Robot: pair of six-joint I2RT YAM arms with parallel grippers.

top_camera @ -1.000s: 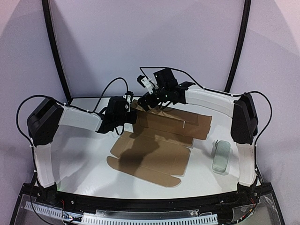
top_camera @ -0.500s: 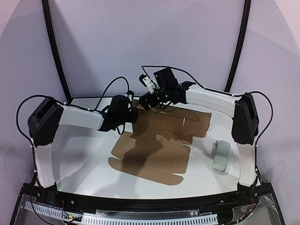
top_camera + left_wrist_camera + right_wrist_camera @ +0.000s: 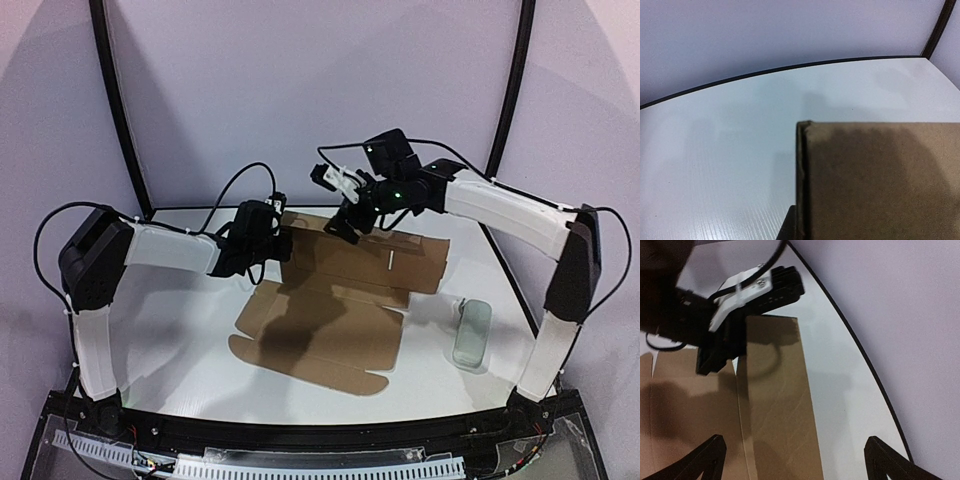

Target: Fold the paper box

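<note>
The paper box (image 3: 330, 310) is a brown die-cut cardboard sheet lying mostly flat on the white table. My left gripper (image 3: 272, 243) is at the sheet's far left corner. In the left wrist view the cardboard (image 3: 880, 180) fills the lower right, its edge pressed against my one visible dark finger (image 3: 789, 227); the jaws look shut on that flap. My right gripper (image 3: 345, 222) hangs above the sheet's far edge, open and empty. The right wrist view shows its fingertips (image 3: 707, 457) wide apart over the far panel (image 3: 775, 405), with the left gripper (image 3: 735, 315) beyond.
A small pale grey-green oblong case (image 3: 471, 333) lies on the table right of the sheet. The table's black back rim (image 3: 200, 208) runs behind the grippers, with a purple backdrop beyond. A black cable loops over each wrist.
My right arm has risen and swung right, its gripper now higher above the sheet's far edge. My left gripper has shifted slightly right at the far left corner.
</note>
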